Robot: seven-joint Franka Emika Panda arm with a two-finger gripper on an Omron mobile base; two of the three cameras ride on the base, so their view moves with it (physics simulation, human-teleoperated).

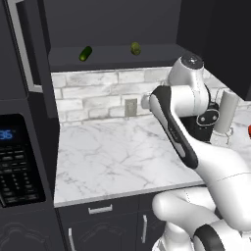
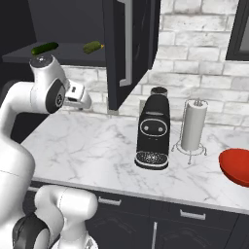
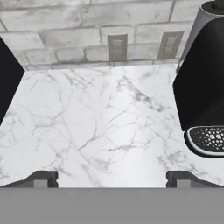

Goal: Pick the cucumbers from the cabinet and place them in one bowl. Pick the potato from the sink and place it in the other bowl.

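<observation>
The two-finger dark pincer (image 3: 112,178) stands wide apart w/ nothing between, over the white marble counter (image 3: 96,127). Both small dark green stubby cucumbers (image 1: 86,53) (image 1: 136,48) lie on the dark cabinet shelf (image 1: 112,56), at 12 o'clock. Glossy red bowl (image 2: 235,166) looks empty; I judge nothing is placed yet.

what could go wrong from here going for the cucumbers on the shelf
The open cabinet door hangs close beside the arm, so a swing upward might clip it. Both cucumbers are round and lie loose on the shelf, so the open gripper could nudge one into rolling. The coffee machine stands on the way to the red bowl.
</observation>
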